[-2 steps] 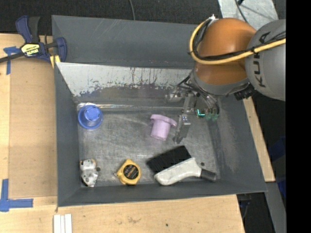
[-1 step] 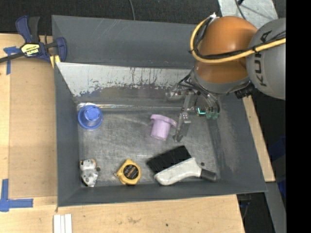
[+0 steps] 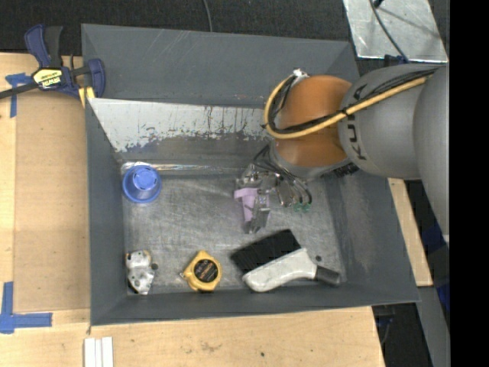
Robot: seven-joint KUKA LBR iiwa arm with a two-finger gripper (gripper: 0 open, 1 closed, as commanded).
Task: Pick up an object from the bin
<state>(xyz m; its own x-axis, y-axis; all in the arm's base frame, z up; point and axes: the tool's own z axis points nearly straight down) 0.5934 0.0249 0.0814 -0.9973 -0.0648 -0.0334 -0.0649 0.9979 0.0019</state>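
My gripper (image 3: 258, 201) hangs over the middle of the bin, just below the orange cover on the wrist. A small pale purple piece (image 3: 247, 199) sits between its fingers, so it is shut on that piece. Just below and to the right lies a brush with black bristles and a white handle (image 3: 276, 264), close to the bin's front wall and apart from the gripper.
A blue round cup-like object lies at the left. A small silver metal object (image 3: 138, 270) and a yellow tape measure (image 3: 202, 271) rest along the front wall. The arm comes in from the right.
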